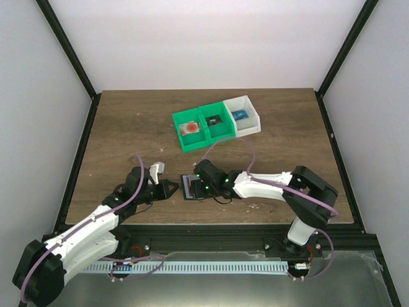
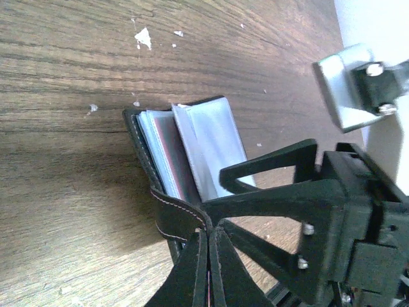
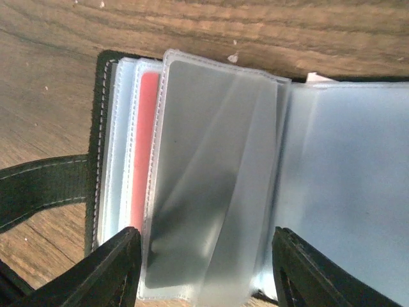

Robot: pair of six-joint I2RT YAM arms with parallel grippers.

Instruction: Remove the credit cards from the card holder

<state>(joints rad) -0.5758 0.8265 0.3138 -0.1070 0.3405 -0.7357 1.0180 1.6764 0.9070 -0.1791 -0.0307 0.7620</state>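
Note:
The card holder (image 1: pixel 190 186) lies open on the table near the front, black-rimmed with clear plastic sleeves (image 3: pixel 211 179) fanned out. A red credit card (image 3: pixel 143 147) sits inside one of the left sleeves, only a strip of it showing. My left gripper (image 2: pixel 214 235) is shut on the holder's black stitched strap (image 2: pixel 171 216). My right gripper (image 3: pixel 206 265) is open over the holder, one finger on each side of a raised grey-looking sleeve, with neither finger touching it. In the top view the right gripper (image 1: pixel 204 185) hides most of the holder.
A green bin (image 1: pixel 186 144) with two compartments and a white bin (image 1: pixel 250 126) stand together at the back centre, each compartment holding a small flat item. Black frame posts rise at the table's corners. White specks dot the wood near the holder.

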